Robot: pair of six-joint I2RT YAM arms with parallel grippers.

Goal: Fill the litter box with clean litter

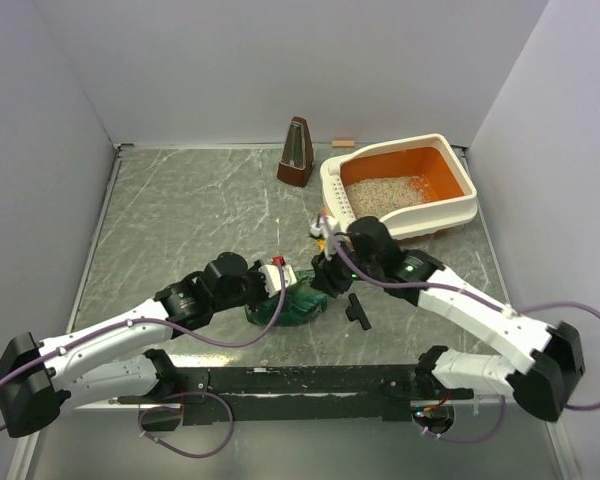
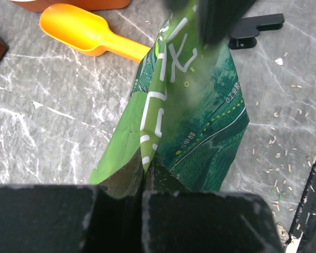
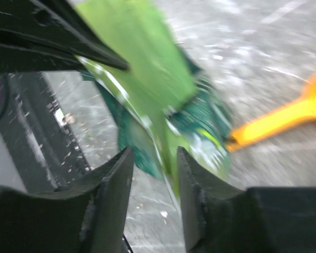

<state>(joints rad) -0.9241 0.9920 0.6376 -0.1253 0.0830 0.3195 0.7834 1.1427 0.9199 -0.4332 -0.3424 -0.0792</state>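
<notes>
Grey marbled tabletop (image 1: 180, 210), pale walls (image 1: 280, 60), left hand (image 2: 142, 192) pinching green bag (image 2: 195, 121), right hand (image 3: 155, 163) parted

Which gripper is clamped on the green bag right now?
The left gripper: its jaws are pinched shut on the edge of the green bag. The right gripper has its jaws apart.

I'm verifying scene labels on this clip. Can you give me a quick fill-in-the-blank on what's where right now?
1. The clean litter lies inside the ___.
2. The left fingers are shut on the edge of the ___ bag.
3. The orange tool lying on the table beside the bag is a ___.

Missing words: litter box; green; scoop.
</notes>
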